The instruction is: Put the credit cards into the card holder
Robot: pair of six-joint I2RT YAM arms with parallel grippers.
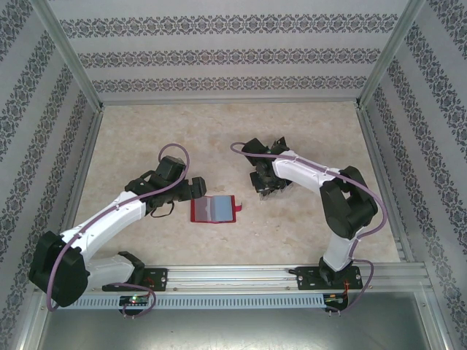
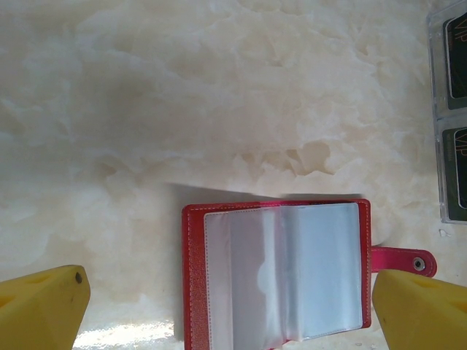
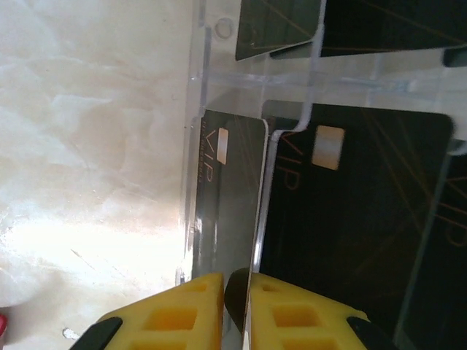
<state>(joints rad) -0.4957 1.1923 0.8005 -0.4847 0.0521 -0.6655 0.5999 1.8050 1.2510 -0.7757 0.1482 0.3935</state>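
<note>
Yellow fingers (image 3: 197, 313) of the right jaws sat at the bottom of the right wrist view, straddling the near edge of one black card (image 3: 230, 189). The card's thin edge ran down into the narrow gap between them. It leaned in the outermost slot of a clear plastic stand (image 3: 193, 109). "VIP" was printed in gold down its face beside a small pale rectangle. A line of finer print ran along its side, too small to read.

Just beside it in the next slot stood a second card (image 3: 357, 211), also marked "VIP" in gold with a pale chip-like patch near the top. Thin gold lines fanned across its dark face. More cards (image 3: 281, 25) filled the slots farther back, with no lettering legible on them.

In the left wrist view, the left jaws were released wide, one finger (image 2: 40, 310) at each lower corner. The wallet (image 2: 281, 270) lay open and flat on the marbled tabletop (image 2: 219, 95) between them, touched by neither. It was red around the rim, with greyish clear sleeves inside. Its tab (image 2: 401, 259) stuck out to the right and carried a metal snap (image 2: 419, 263). No brand showed on it. The stand (image 2: 438, 109) cut into the right edge, its cards (image 2: 456, 51) bearing gold marks too blurred to read.

From above, the wallet (image 1: 214, 208) lay near the middle of the tabletop, just beside the left arm's (image 1: 109, 219) tip. The right arm (image 1: 343, 197) reached down a little apart to the wallet's right.
</note>
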